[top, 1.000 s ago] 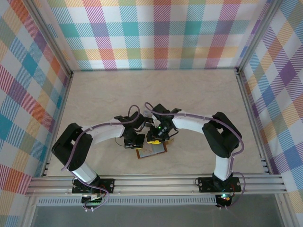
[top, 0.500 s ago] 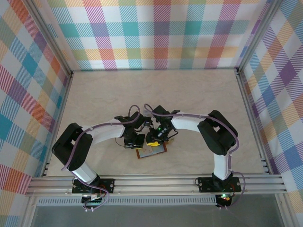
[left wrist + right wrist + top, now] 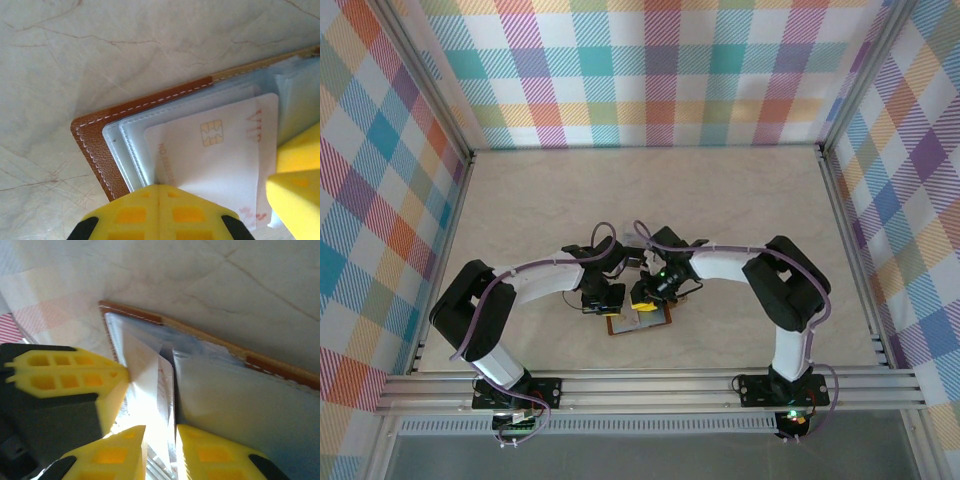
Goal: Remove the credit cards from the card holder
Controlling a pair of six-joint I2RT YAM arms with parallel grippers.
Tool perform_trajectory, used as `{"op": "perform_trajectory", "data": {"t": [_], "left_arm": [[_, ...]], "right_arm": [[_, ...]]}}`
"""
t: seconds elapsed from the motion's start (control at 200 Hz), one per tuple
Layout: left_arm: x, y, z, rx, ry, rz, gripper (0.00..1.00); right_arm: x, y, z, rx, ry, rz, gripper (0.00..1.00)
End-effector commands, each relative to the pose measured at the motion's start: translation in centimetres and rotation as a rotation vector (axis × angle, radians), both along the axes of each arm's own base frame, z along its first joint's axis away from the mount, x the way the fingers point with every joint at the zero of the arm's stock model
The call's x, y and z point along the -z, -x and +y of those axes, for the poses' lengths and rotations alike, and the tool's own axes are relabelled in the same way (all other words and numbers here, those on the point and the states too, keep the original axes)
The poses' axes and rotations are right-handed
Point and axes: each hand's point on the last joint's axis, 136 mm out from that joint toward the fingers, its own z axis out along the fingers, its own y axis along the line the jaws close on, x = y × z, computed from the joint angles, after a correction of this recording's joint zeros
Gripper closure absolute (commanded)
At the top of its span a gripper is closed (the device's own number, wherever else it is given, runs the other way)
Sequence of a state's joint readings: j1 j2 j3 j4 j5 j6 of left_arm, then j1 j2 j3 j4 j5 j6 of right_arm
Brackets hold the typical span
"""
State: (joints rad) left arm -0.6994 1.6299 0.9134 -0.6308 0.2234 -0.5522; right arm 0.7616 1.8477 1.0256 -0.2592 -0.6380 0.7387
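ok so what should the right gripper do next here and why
Probably close the right gripper fully on the edge of the white card before pulling. Its jaws stand slightly apart with that edge between them, the card looks partly out of the card holder, and the shut left gripper appears to pin the holder down.

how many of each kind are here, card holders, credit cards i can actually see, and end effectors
card holder: 1
credit card in plain view, white with a chip: 1
end effectors: 2 (left end effector, right end effector)
total: 4
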Motion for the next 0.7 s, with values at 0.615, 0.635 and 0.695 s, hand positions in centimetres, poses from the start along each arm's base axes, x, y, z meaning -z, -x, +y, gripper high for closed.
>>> {"op": "perform_trajectory", "data": {"t": [0.615,0.635,0.695], "left_arm": [[2.4,1.7,2.4,0.042,-0.129,0.059,1.0],[2.4,1.7,2.3,0.043,-0.126,0.058,1.0],[2.5,1.7,2.3,0.045,-0.127,0.061,1.0]], "right_arm": [[-1.3,0.1,1.6,0.007,-0.141,0.01,0.84],[-1.4,0.1,1.6,0.004,-0.149,0.008,0.84],[-1.2,0.1,1.8,0.001,-0.153,0.016,0.84]]}}
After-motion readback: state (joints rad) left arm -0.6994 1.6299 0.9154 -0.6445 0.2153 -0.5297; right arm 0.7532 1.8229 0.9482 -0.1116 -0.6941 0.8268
